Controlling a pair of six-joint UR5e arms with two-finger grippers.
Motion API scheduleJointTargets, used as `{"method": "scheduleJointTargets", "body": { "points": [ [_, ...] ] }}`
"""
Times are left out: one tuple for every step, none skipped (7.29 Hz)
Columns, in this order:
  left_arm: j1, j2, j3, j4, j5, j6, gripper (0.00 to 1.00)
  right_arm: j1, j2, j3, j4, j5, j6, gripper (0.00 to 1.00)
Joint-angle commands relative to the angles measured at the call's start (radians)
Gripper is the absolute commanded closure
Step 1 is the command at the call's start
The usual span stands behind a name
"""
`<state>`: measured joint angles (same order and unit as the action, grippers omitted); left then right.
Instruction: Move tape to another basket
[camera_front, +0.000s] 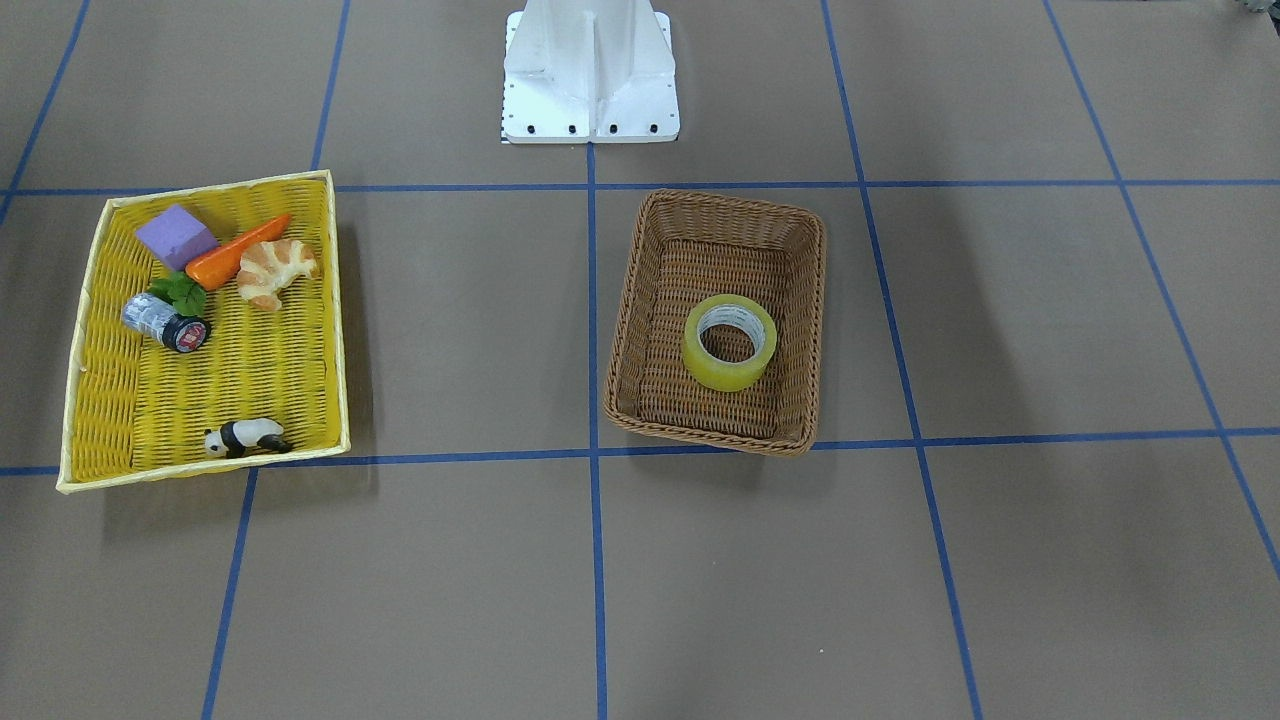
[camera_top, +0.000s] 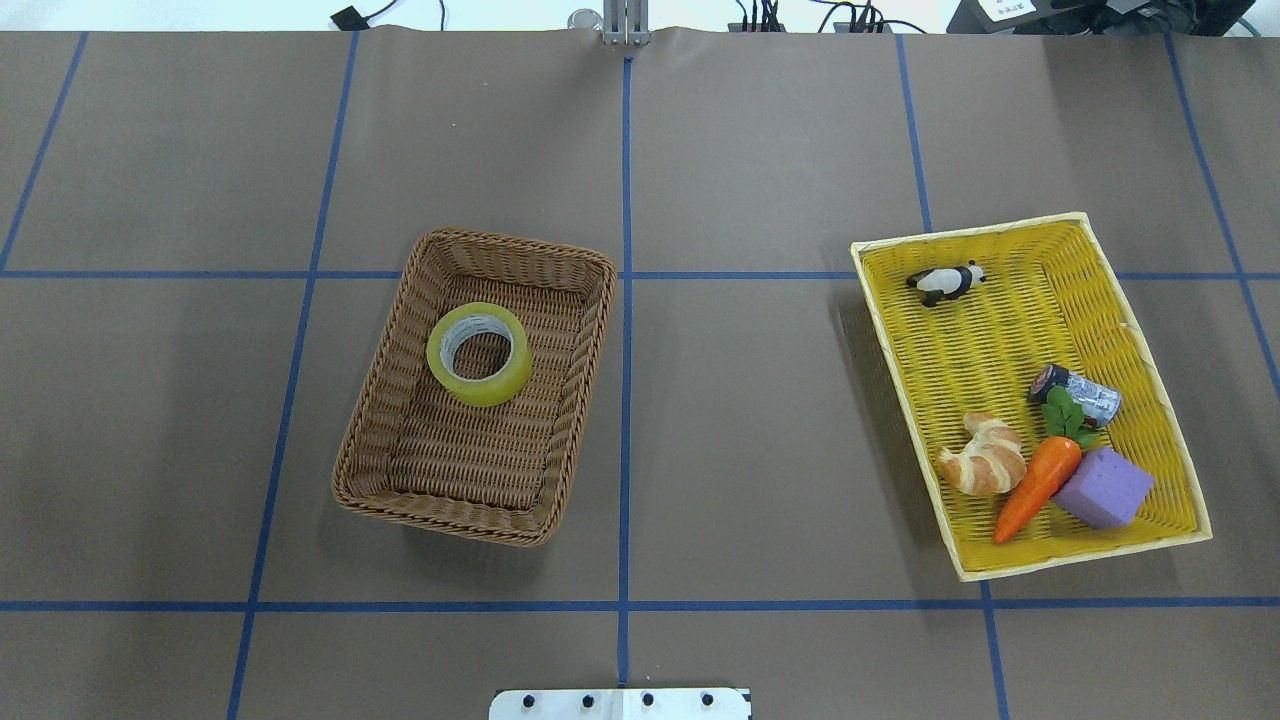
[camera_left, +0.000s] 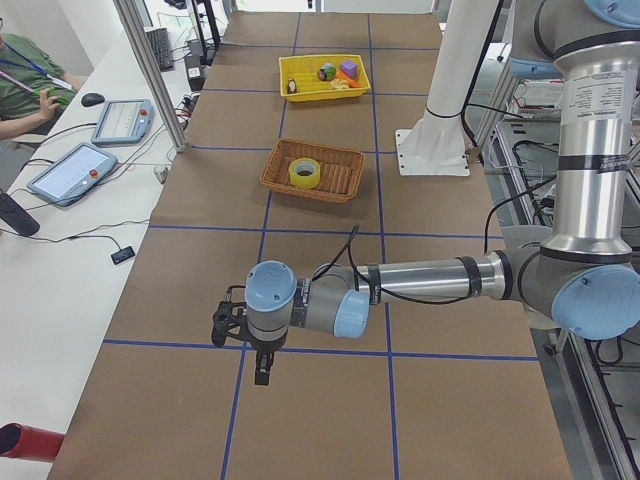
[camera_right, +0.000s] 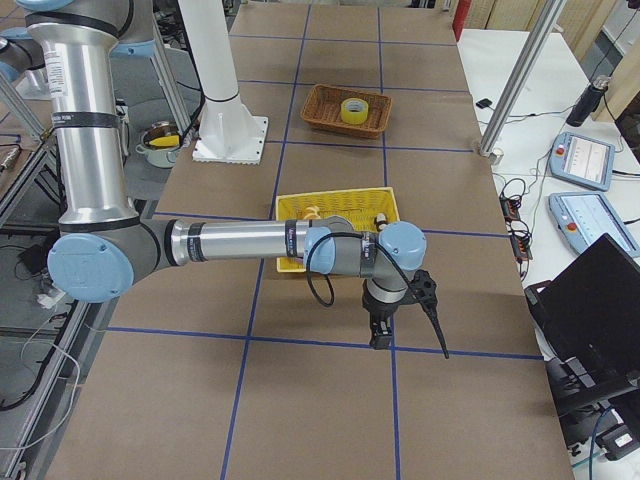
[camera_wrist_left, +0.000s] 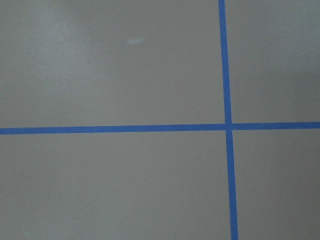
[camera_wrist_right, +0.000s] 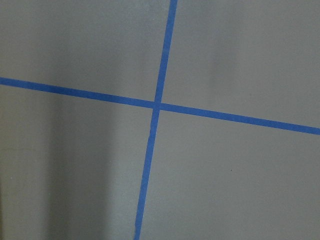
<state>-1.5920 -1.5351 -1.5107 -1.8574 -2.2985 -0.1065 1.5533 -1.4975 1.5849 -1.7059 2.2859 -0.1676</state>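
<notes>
While the left arm (camera_left: 420, 280) and right arm (camera_right: 240, 243) show only in side views, whether the left jaws or right jaws are apart or together cannot be told. Tape (camera_top: 479, 354) lies flat in the brown basket (camera_top: 440, 520), well apart from both.

The brown, blue-lined table (camera_top: 750, 450) carries the basket (camera_top: 510, 246) and a yellow tray (camera_top: 980, 340), well apart.
</notes>
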Motion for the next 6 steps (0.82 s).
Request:
{"method": "scheduleJointTargets", "body": {
  "points": [
    [0.017,0.0,-0.002,0.0,0.005,-0.056,0.02,-0.001,-0.001,0.016,-0.001,0.035,0.043,0.0],
    [0.017,0.0,-0.003,0.0,0.005,-0.058,0.02,0.001,-0.001,0.017,-0.001,0.038,0.059,0.0],
    [0.02,-0.002,-0.008,0.001,0.005,-0.059,0.02,-0.001,-0.001,0.017,0.0,0.038,0.06,0.0],
    [0.021,0.001,-0.035,0.007,0.005,-0.061,0.02,-0.001,-0.001,0.017,0.0,0.038,0.06,0.0],
    [0.023,0.007,-0.069,0.041,0.004,-0.062,0.02,-0.001,-0.001,0.017,0.0,0.038,0.06,0.0],
    [0.024,0.013,-0.125,0.105,0.004,-0.061,0.02,-0.001,-0.001,0.015,0.0,0.038,0.062,0.0]
  ]
}}
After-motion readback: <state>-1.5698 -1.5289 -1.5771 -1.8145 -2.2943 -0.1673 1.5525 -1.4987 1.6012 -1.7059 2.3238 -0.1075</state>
